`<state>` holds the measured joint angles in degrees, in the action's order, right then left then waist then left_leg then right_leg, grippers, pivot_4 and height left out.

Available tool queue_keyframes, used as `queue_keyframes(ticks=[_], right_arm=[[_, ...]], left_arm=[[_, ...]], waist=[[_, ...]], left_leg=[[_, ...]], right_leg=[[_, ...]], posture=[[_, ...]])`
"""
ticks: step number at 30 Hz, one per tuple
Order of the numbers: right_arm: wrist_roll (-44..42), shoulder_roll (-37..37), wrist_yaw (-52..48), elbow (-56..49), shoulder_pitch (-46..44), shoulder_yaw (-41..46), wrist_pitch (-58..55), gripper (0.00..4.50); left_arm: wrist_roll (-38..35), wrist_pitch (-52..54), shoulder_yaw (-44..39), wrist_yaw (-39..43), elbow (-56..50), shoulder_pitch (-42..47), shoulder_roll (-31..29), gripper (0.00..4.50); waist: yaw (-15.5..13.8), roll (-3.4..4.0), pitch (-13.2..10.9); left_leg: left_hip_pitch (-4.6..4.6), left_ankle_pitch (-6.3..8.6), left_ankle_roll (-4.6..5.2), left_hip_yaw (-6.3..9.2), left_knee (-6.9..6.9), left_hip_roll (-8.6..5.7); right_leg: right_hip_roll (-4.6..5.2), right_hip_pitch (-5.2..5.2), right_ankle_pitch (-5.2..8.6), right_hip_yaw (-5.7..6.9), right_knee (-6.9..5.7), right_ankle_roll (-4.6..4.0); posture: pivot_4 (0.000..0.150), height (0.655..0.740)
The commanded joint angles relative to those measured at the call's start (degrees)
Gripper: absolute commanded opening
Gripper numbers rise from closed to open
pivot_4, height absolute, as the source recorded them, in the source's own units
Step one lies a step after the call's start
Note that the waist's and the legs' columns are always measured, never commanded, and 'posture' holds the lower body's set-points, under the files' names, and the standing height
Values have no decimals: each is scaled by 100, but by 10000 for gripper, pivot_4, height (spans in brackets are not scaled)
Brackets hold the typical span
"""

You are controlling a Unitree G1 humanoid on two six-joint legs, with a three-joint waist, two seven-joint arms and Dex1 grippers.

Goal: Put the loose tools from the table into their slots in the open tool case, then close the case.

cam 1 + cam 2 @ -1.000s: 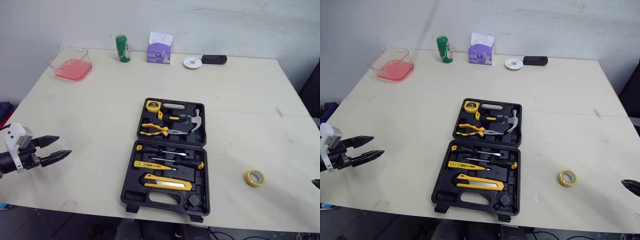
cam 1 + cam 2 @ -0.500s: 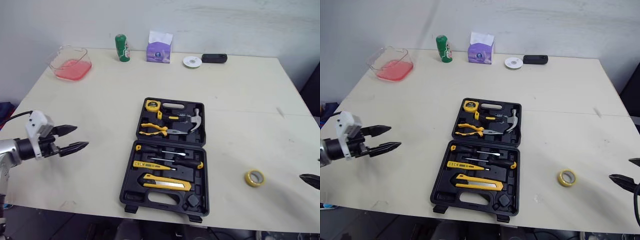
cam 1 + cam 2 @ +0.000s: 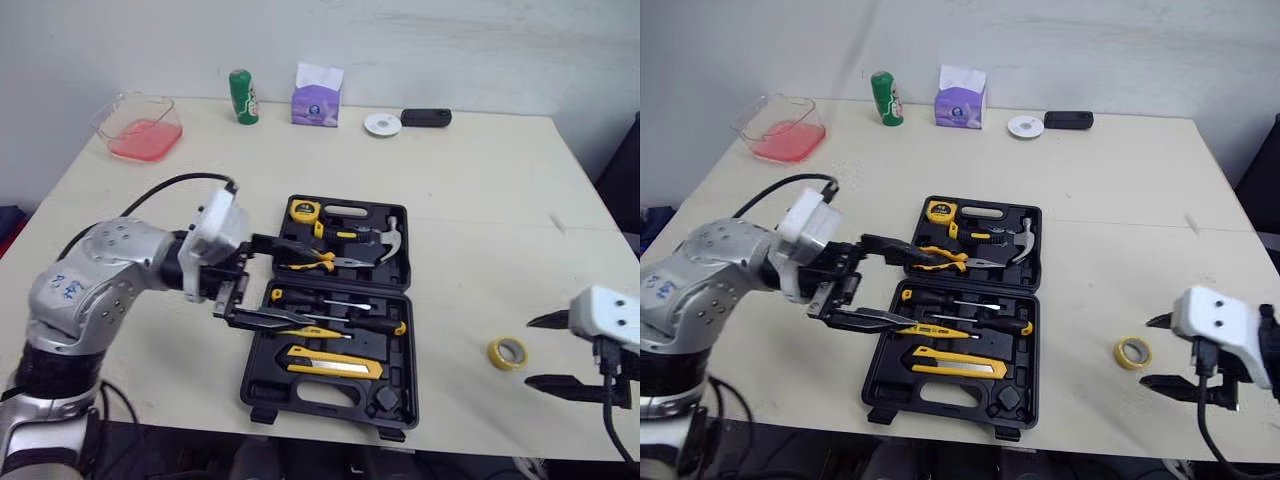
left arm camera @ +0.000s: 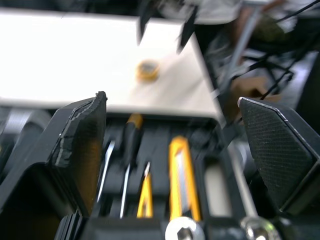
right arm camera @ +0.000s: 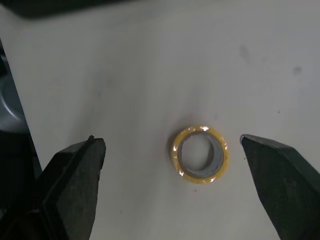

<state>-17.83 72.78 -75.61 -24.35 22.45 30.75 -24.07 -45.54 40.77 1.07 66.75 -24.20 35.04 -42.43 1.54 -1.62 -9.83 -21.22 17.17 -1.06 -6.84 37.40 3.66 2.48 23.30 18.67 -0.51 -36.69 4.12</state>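
**A:** Where is the tool case, and how does it look?

**B:** The black tool case lies open and flat in the middle of your table. The half farther from you holds a yellow tape measure, pliers and a hammer. The nearer half holds screwdrivers and a yellow utility knife. A yellow roll of tape lies loose on the table, well to the right of the case.

**A:** And the grippers?

**B:** Your left gripper is spread wide over the case's left side, holding nothing. Your right gripper is also wide open and empty, with its tips just beside the roll of tape.

**A:** What is hard to make out?

**B:** The left fingers cover part of the case, and you cannot tell whether they touch it. Your right gripper is cut off at the picture's edge.
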Motion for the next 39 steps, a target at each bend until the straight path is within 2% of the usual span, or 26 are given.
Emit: queue_keyframes(ticks=[1,6,10,14,30,33,35,36,38,39], right_arm=[[436,71,97,273,-199,-439,406,45000],[552,-141,376,205,-497,-1018,348,45000],[571,-203,458,118,-521,-1121,129,45000],[802,-193,559,187,-451,-1201,241,32695],[1180,-333,998,603,-958,-2039,271,32695],[1260,-359,1044,643,-1013,-2171,340,23795],[1313,-375,1102,655,-1058,-2200,404,14138],[1224,-389,1082,579,-1069,-2110,352,7873],[1020,-401,993,384,-1058,-1930,231,238],[841,-399,900,150,-1034,-1779,144,238]], left_arm=[[-36,-101,181,90,-152,166,129,44410],[28,-177,298,133,-19,295,291,44410],[142,-268,375,100,73,372,405,44410],[224,-364,432,134,101,409,451,45000],[346,-466,478,146,105,409,516,45000],[327,-459,462,122,103,384,535,45000],[317,-466,463,116,61,347,538,45000],[307,-459,465,105,33,323,540,45000],[316,-466,476,105,7,282,530,45000],[382,-507,512,145,-11,213,481,45000]], waist=[[3,0,0],[8,-11,-7],[0,-11,-8],[-3,-13,-9],[5,-14,-9],[14,-27,-12],[19,-37,-15],[19,-38,-16],[16,-40,-17],[8,-41,-18]], left_leg=[[-1,-3,5,-2,-1,-4],[5,-19,-10,-3,8,2],[4,-31,-13,5,5,-1],[2,-30,-10,5,7,-2],[1,-32,-10,4,9,-1],[4,-33,-12,4,12,5],[4,-33,-13,4,17,7],[3,-33,-12,3,22,7],[3,-32,-10,2,27,6],[2,-31,-9,2,31,6]], right_leg=[[-1,1,-2,-3,0,4],[-1,5,-2,-12,-21,-1],[-2,5,-3,-6,-28,-8],[-1,4,-4,-5,-27,-6],[0,6,-4,-5,-28,-7],[0,4,-5,-6,-30,-9],[0,3,-6,-5,-31,-11],[0,2,-8,-6,-31,-9],[1,1,-10,-7,-32,-6],[4,0,-10,-7,-33,-5]], posture=[[1500,7244],[1500,7244],[1500,7244],[1500,7244],[1500,7244],[1500,7244],[1500,7244],[1500,7244],[1500,7244],[1500,7244]])
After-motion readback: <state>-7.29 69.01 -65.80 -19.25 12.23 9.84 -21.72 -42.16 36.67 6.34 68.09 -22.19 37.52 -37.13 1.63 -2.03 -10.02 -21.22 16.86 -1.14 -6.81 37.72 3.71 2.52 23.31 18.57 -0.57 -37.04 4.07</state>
